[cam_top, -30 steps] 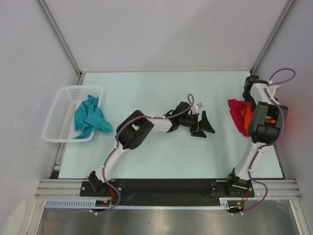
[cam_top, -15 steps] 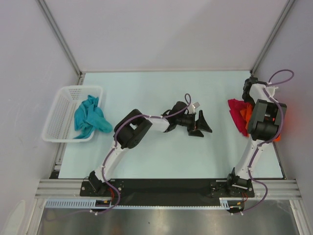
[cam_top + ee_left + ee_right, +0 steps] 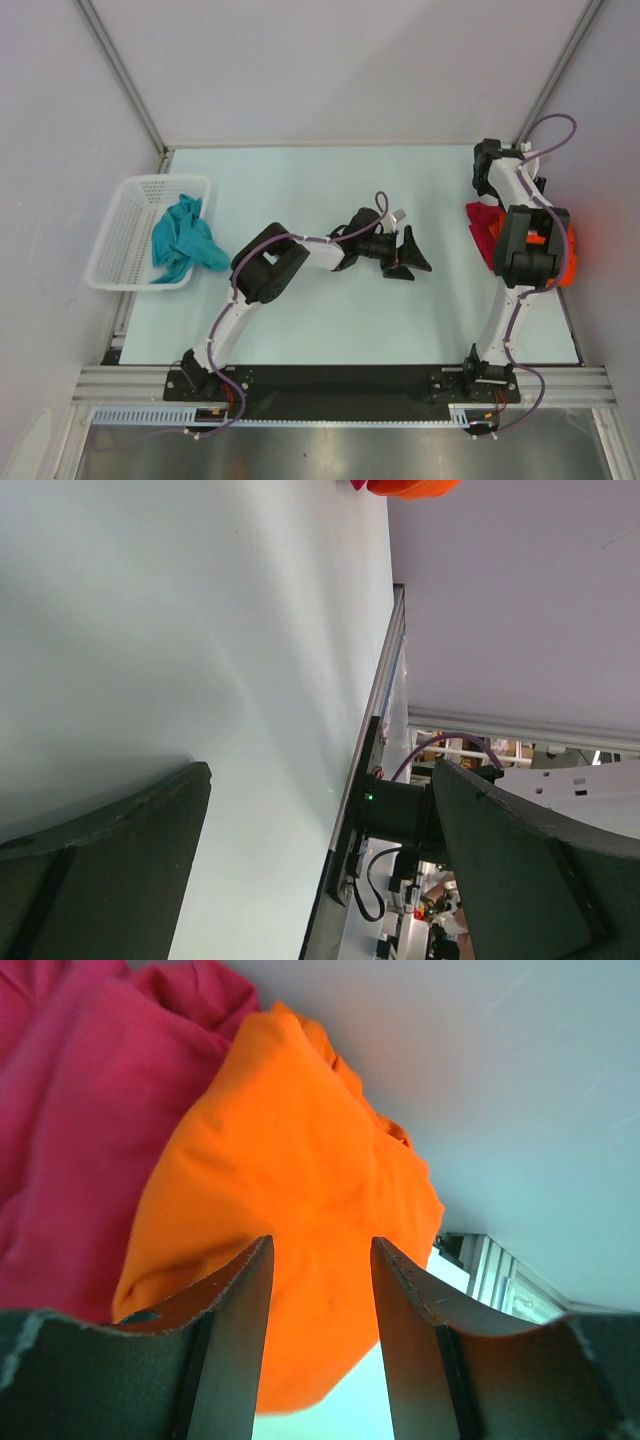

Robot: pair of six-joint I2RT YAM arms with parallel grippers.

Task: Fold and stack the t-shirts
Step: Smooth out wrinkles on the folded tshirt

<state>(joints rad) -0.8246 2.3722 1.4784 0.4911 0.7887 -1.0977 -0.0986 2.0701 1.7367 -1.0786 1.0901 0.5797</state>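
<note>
Looking at your right claw (image 3: 320, 1245), the fingers sit apart, pointed at the orange t-shirt (image 3: 300, 1160), which is bunched against the crimson t-shirt (image 3: 70, 1110) at the right edge of the bench (image 3: 330, 180). Your left claw (image 3: 418, 252) is spread wide mid-bench, gripping nothing. The teal t-shirt (image 3: 183, 240) spills over the white basket (image 3: 120, 250) on the left.

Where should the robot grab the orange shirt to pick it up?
Probably the puffy middle of the orange shirt, coming straight in from where the right hand points, fingers open. The shirt is bunched into a hump there, so there is loose cloth to pinch. The red shirt lies against one side, so keep off that edge.
</note>
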